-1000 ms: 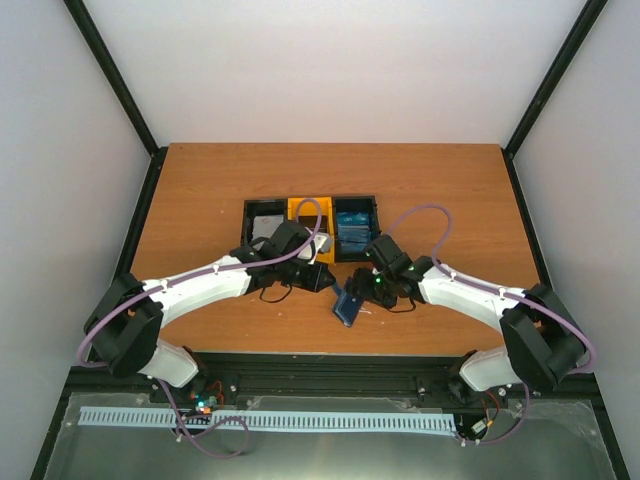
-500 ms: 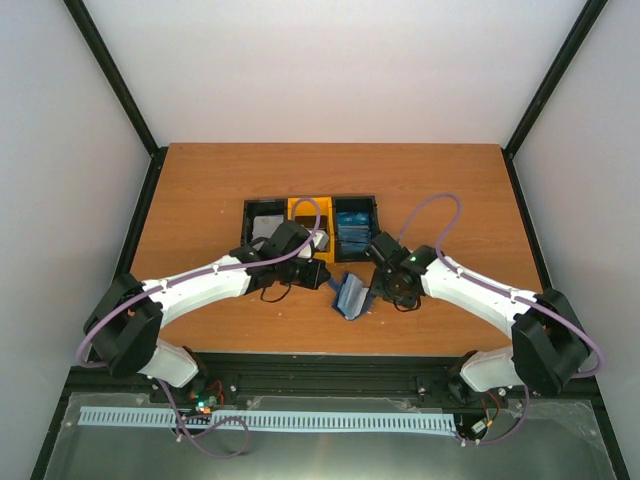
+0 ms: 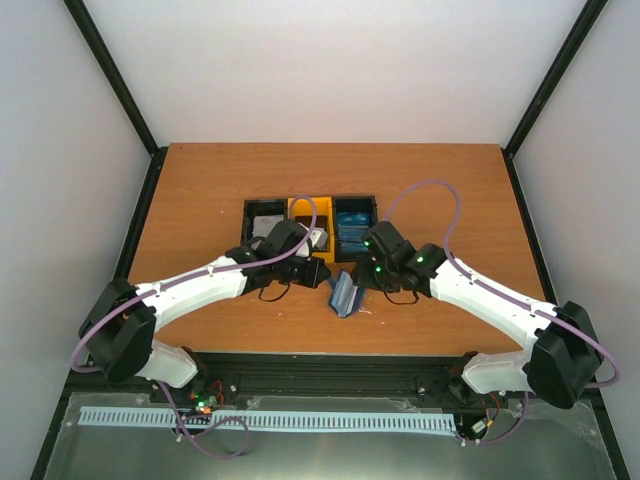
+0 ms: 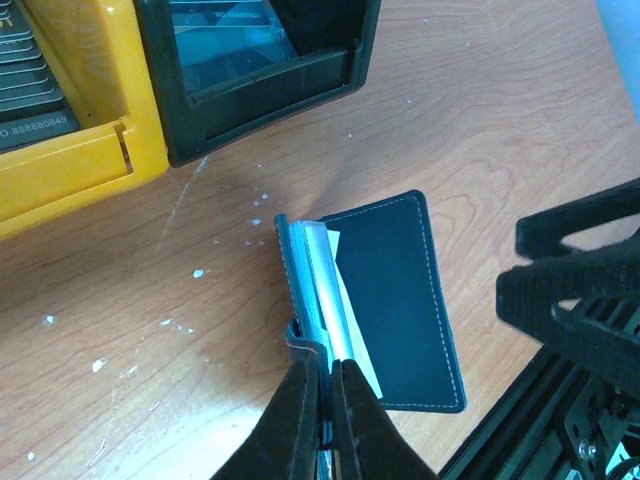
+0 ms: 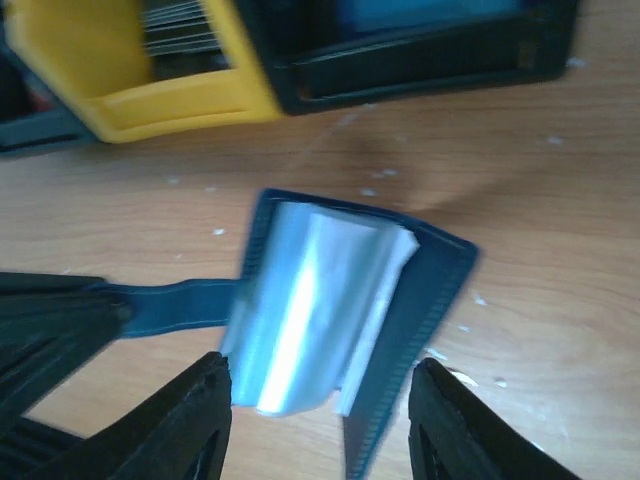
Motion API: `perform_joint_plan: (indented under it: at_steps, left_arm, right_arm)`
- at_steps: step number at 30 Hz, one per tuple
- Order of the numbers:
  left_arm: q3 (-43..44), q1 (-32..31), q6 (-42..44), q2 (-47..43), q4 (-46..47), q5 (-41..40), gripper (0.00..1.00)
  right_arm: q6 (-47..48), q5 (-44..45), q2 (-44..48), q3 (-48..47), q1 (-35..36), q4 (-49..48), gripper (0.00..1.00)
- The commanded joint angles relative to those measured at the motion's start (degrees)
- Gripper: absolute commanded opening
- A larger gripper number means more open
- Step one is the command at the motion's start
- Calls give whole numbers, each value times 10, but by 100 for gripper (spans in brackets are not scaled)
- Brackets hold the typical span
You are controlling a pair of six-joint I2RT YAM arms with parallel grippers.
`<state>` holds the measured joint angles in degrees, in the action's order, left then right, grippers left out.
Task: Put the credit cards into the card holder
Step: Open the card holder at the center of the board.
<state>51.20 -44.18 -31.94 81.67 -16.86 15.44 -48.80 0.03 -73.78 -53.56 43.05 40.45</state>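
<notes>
The navy card holder (image 4: pixel 400 290) is held part open above the table, its pale clear pockets (image 5: pixel 310 300) fanned out. My left gripper (image 4: pixel 325 375) is shut on one edge of its cover. My right gripper (image 5: pixel 325 420) is open, one finger on each side of the holder's near end, and I cannot tell whether either finger touches it. In the top view the holder (image 3: pixel 343 293) lies between the left gripper (image 3: pixel 326 281) and the right gripper (image 3: pixel 360 276). The credit cards lie in the bin: dark grey ones (image 4: pixel 30 70), blue ones (image 3: pixel 352 228) and white ones (image 3: pixel 265 225).
A three-compartment bin tray (image 3: pixel 372 203), yellow in the middle (image 4: pixel 70 170) and black at the sides (image 4: pixel 260 90), stands just behind the holder. The right arm's black body (image 4: pixel 590 290) is close on the holder's right. The table's front edge runs just below it.
My right gripper has risen over the card holder and its fingers have narrowed. The holder has tipped up and opened, showing its pale pockets. My left gripper has held its grip.
</notes>
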Motion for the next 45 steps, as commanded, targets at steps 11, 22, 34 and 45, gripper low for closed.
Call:
perform_joint_plan:
  at_steps: [11, 22, 34, 45]
  left_arm:
    - [-2, 4, -5, -9, 12, 12, 1]
    - [-3, 4, -5, -12, 14, 13, 1]
    - [-7, 3, -5, -18, 13, 13, 1]
    - [-11, 4, -6, -25, 12, 4, 1]
  right_arm:
    - [-4, -54, -97, -27, 32, -32, 26]
    - [2, -63, -146, -33, 45, -36, 33]
    - [-5, -83, -148, -14, 49, -84, 49]
    - [-13, -20, -180, -23, 55, -25, 43]
